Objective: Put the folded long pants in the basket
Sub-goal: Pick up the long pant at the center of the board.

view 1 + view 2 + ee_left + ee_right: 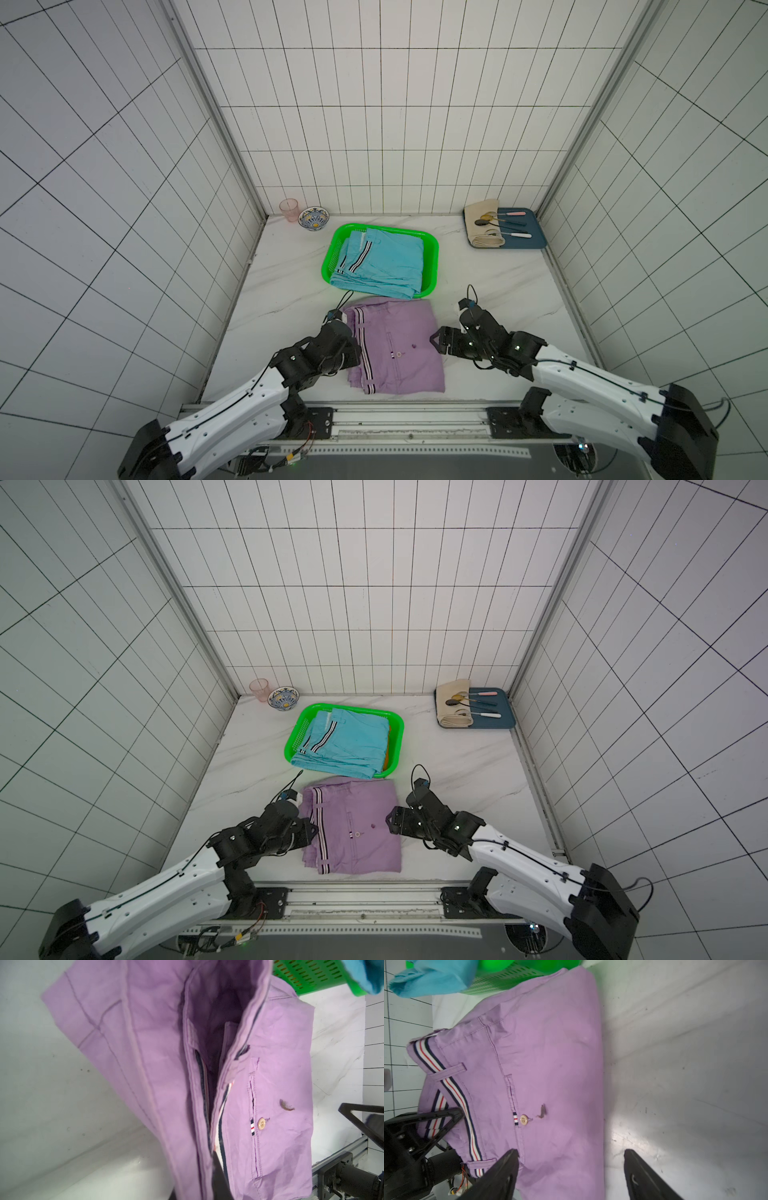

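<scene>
The lilac pants (399, 345) are lying on the desk (498, 291) beside the basket (432, 249); soft, limp, likely sagging. Left claw (312, 831) is clamping the striped edge; right claw (571, 1152) is gaping astride the opposite edge.

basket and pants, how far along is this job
Done: the light blue pants lie in the basket, with an orange edge showing under them; anything deeper is hidden. In hand: the left gripper is shut on the striped edge of the lilac pants, which lie on the table before the basket; the right gripper is open at their opposite edge. Left: lifting the lilac pants into the basket.
</scene>
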Robot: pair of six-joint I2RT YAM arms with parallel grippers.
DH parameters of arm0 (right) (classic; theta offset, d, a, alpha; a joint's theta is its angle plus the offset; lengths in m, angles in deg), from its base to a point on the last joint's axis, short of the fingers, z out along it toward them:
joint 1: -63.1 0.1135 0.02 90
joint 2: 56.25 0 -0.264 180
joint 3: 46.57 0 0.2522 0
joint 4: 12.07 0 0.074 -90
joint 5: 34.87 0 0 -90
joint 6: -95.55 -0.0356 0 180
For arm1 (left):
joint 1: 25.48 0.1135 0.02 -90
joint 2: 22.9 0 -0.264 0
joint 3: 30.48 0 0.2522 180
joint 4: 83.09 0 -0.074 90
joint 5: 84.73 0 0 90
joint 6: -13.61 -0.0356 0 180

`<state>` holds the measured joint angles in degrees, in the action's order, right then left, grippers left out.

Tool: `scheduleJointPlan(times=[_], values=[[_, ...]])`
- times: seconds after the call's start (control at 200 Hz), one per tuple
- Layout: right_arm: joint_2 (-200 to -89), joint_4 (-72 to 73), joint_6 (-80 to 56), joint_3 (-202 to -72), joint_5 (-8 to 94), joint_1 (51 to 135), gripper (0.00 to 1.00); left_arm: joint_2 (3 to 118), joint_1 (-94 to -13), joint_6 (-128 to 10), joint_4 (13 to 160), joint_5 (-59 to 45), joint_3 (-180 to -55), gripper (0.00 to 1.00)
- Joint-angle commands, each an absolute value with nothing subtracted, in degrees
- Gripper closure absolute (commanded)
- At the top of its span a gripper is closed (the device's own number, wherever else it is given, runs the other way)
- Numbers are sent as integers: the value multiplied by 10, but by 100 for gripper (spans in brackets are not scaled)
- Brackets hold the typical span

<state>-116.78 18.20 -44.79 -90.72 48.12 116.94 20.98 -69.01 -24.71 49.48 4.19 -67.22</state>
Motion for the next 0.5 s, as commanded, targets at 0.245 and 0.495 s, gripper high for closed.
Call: scheduleJointPlan(times=[0.245,0.495], values=[[-1346,65,-401,-923,433,1157,29,227,-653,-284,471,13,-686,100],[-1306,81,-408,-928,418,1160,100,227,-643,-288,405,11,-728,100]])
